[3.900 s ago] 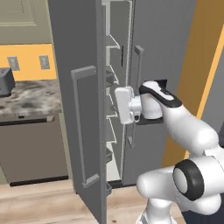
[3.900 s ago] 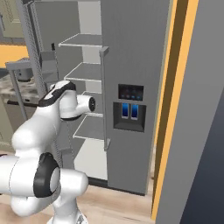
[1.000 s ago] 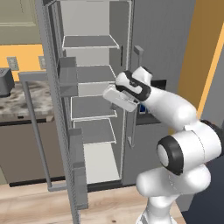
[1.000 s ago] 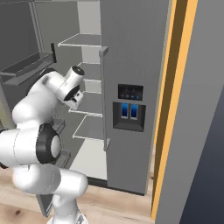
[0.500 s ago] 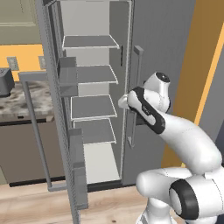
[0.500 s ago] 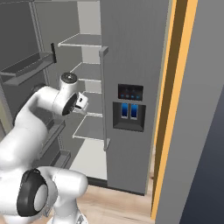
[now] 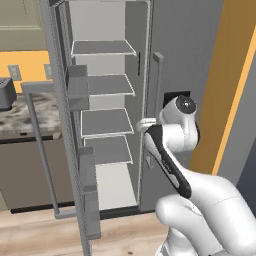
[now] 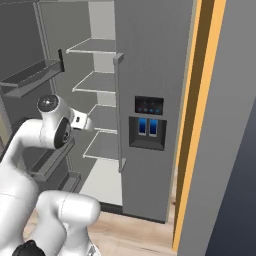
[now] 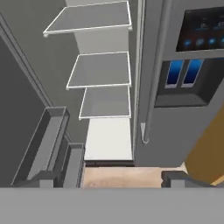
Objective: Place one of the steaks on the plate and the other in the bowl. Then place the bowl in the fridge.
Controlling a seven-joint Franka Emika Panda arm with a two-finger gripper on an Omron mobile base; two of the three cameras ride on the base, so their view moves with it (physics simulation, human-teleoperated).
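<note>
Standing open on its left side, the fridge (image 7: 180, 60) shows its pale grey shelves (image 7: 105, 122) stacked one above another, all bare, with a white floor panel at the bottom. The open left door (image 7: 75, 150) swings out toward the camera in the left base view, its inner bins (image 7: 77, 92) facing the shelves and its long silver handle (image 7: 42, 150) on the outer face. The right door is closed, with a vertical handle (image 8: 120, 112) along its left edge and a dispenser (image 8: 148, 125) with a dark panel and two blue-lit slots.

From the hand view, the gripper (image 9: 107, 180) looks down into the open compartment; its two dark fingertips (image 9: 46, 178) stand far apart at the bottom edge, wide open and holding nothing. The shelves, the door bins on the left and the closed door's handle (image 9: 155, 74) with the dispenser (image 9: 188, 72) on the right all lie beyond the tips, well apart from them. A strip of wooden floor (image 9: 131, 175) shows just ahead of the fridge's base.

In the base views the white arm (image 7: 170, 150) bends in front of the fridge, its wrist level with the middle shelves, close to the edge of the closed door. To the left of the open door a speckled counter (image 7: 20, 112) sits over a brown-grey dishwasher.
</note>
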